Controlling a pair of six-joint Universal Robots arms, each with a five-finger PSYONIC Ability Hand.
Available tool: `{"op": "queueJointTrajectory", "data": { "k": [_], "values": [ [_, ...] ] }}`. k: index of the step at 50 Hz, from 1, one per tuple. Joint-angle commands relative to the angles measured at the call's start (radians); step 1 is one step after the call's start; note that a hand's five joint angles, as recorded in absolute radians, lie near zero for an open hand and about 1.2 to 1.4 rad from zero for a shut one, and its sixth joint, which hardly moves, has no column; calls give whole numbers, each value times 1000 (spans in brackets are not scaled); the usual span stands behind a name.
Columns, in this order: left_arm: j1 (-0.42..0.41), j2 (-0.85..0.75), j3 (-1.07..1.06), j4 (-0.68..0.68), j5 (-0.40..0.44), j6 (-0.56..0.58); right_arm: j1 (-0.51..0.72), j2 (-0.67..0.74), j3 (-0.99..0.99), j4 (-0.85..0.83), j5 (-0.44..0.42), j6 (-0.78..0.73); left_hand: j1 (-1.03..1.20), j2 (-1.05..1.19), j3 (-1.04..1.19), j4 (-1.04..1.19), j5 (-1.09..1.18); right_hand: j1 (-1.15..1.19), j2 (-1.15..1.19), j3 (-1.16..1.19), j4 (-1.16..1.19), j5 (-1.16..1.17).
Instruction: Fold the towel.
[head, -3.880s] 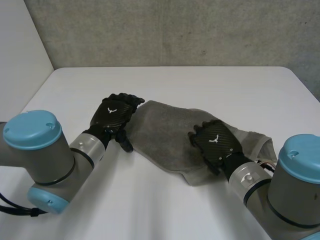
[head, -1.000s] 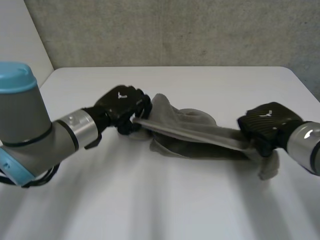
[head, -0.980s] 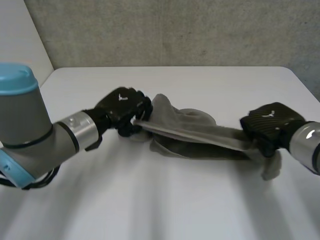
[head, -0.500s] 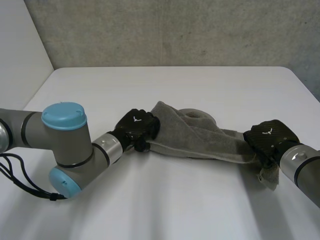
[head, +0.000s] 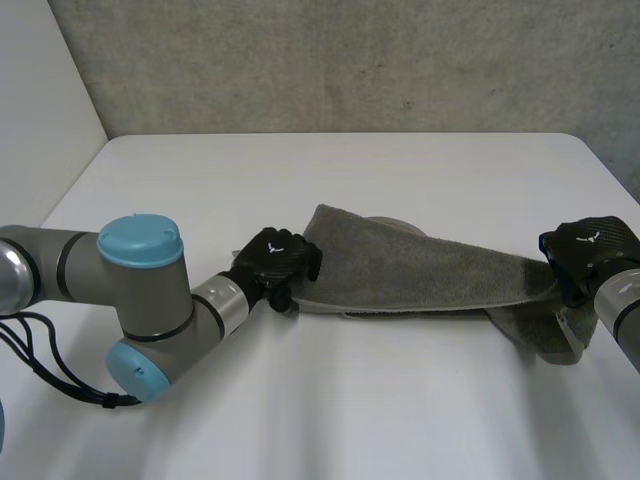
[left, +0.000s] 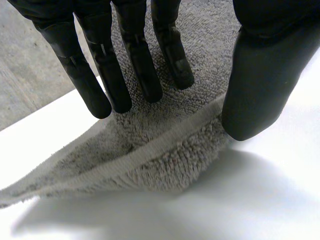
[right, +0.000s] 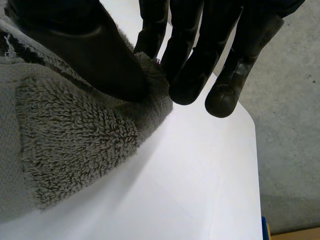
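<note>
Grey towel (head: 420, 270) stretched across the white bench (head: 330, 400): left hand (head: 275, 262) pinches its nine-o'clock end, right hand (head: 590, 250) pinches the three-o'clock end, thumb against fingers.

The towel (head: 420, 268) is terry cloth, rough looped pile with a flat woven band; worktop (head: 330, 410) smooth and matt; wall (head: 350, 60) rough concrete

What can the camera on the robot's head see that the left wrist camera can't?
From the head view: the whole grey towel stretched between the left hand and the right hand, which pinches its far end, plus the left arm. From the left wrist view: up close, the left hand's fingers lie on the towel's end and its thumb presses against the hem. Both share the towel, the left hand and the white table.
</note>
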Motion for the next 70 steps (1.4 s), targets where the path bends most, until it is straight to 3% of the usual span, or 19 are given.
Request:
{"op": "queueJointTrajectory", "data": {
  "k": [1, 8, 13, 15, 24, 29, 32, 34, 37, 39, 45, 49, 53, 55, 56, 61, 63, 66, 70],
  "values": [
    [0, -38, 12, 0, -7, 7, -4, 3, -1, -28, -1, 0, 16, 15, 15, 9, 16, 67, 90, 56, 58, 62],
    [1, -51, 22, -6, -9, 22, -30, 3, 0, -36, -3, 0, 122, 121, 120, 115, 122, 67, 90, 56, 58, 62],
    [1, -51, 24, -11, -9, 44, -30, 6, 0, -44, -3, 2, 321, 321, 320, 314, 321, 67, 90, 56, 58, 62],
    [3, -43, 25, -11, -10, 68, -30, 5, 2, -50, -3, 2, 520, 519, 519, 513, 520, 67, 90, 56, 58, 62],
    [20, 71, 2, -20, -12, 73, -26, -23, 2, -51, -12, 3, 521, 520, 519, 514, 521, 67, 90, 56, 58, 62],
    [24, 169, -22, -23, -12, 62, -23, -126, 3, -36, -32, -1, 521, 520, 519, 514, 521, 67, 90, 56, 58, 62],
    [29, 227, -54, -34, -10, 65, -21, -164, 0, 32, -77, -12, 521, 520, 519, 514, 521, 67, 90, 56, 58, 62],
    [35, 271, -86, -72, -7, 77, -30, -175, -26, 218, -135, -20, 521, 520, 519, 514, 521, 67, 90, 56, 58, 62],
    [41, 290, -90, -127, -10, 84, -30, -173, -46, 331, -164, -33, 521, 520, 519, 514, 521, 67, 90, 56, 58, 62],
    [63, 296, -64, -324, -4, 102, -36, -152, -84, 483, -204, -88, 521, 520, 519, 514, 521, 67, 90, 56, 58, 62],
    [77, 219, 10, -403, -15, 191, -41, -49, -144, 473, -185, -222, 521, 520, 519, 514, 521, 67, 90, 56, 58, 62],
    [86, 117, 152, -399, -23, 268, -6, 105, -271, 403, -150, -265, 521, 520, 519, 514, 521, 67, 90, 56, 58, 62],
    [80, 46, 303, -374, -32, 248, 79, 192, -402, 291, -139, -267, 521, 520, 519, 514, 521, 67, 90, 56, 58, 62],
    [74, -9, 477, -333, -68, 194, 140, 222, -530, 137, -130, -264, 521, 520, 519, 514, 521, 67, 90, 56, 58, 62],
    [74, -9, 478, -333, -69, 194, 140, 222, -530, 136, -130, -264, 521, 520, 519, 514, 521, 67, 90, 56, 58, 62],
    [72, -55, 742, -215, -187, 105, 151, 210, -679, -229, -92, -239, 521, 520, 519, 514, 521, 67, 90, 56, 58, 62],
    [72, -63, 885, -143, -239, 68, 151, 180, -739, -475, -57, -161, 521, 520, 519, 514, 521, 67, 90, 56, 58, 62],
    [72, -55, 987, -82, -251, 44, 158, 134, -791, -605, -46, -66, 521, 520, 519, 514, 521, 67, 90, 56, 58, 62],
    [72, -41, 1039, -43, -247, 18, 148, 143, -886, -548, -57, -27, 521, 520, 519, 514, 521, 67, 90, 56, 58, 62]
  ]
}}
